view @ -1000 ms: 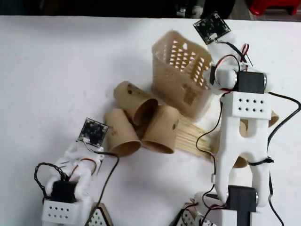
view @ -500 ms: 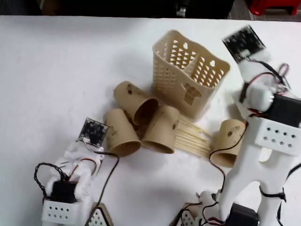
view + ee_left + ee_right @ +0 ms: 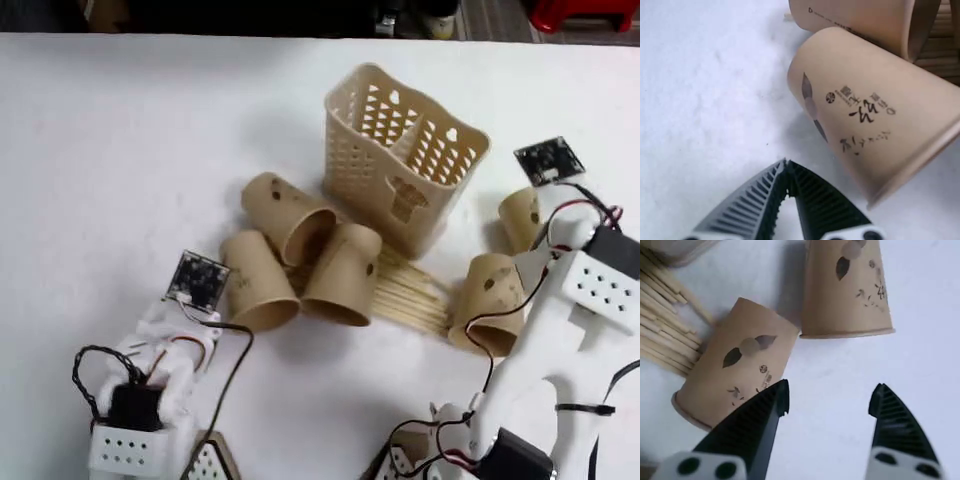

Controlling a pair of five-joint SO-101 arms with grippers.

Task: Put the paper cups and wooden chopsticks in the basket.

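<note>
Right gripper [image 3: 831, 395] spread wide and empty above a toppled paper cup [image 3: 737, 380], left gripper [image 3: 786, 167] pinched closed on nothing beside another cup [image 3: 875, 115], wooden chopsticks [image 3: 410, 295] just beside the basket [image 3: 360, 170].

Right gripper [image 3: 832, 392] left spot over basket [image 3: 400, 160], swung right, then pulled back over two paper cups [image 3: 490, 300] right of chopsticks [image 3: 410, 295]; both cups came into view.

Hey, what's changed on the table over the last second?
The right arm pulled back from beside the basket toward its base, uncovering two paper cups on the right. The right gripper is open over them and holds nothing. The left gripper, the three cups on the left, the chopsticks and the basket stayed put.
</note>
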